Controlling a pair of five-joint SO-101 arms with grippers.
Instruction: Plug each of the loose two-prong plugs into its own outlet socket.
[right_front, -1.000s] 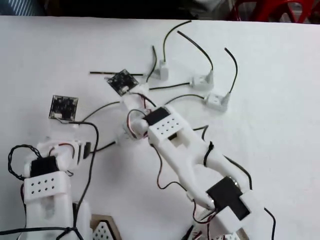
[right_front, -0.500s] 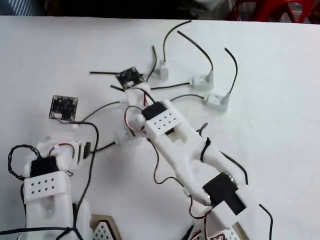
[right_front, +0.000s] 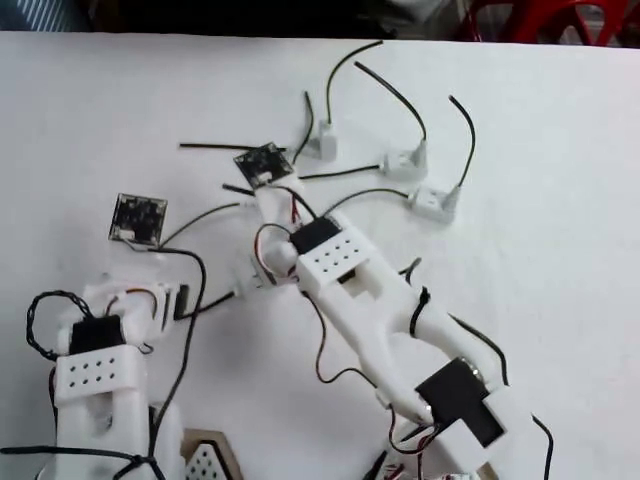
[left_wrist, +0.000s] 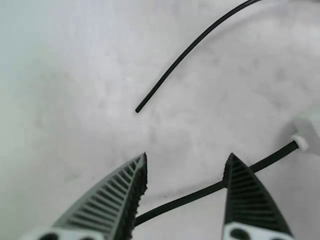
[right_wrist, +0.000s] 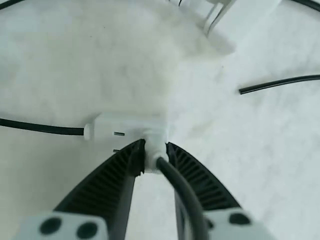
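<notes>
My right gripper (right_wrist: 155, 145) is clamped on a white two-prong plug (right_wrist: 127, 129) held upright over a white outlet socket, with its black cord (right_wrist: 175, 185) running back between the fingers. My left gripper (left_wrist: 187, 157) stands apart, holding nothing, above a black cable (left_wrist: 185, 199). Another white connector (right_front: 435, 203) lies well apart.

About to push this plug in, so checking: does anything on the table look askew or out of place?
Nothing spilled or broken. The right gripper is shut on a white plug. The near black board and the far black board both sit tilted, and three plugs already sit in their sockets, cords curling different ways.
</notes>
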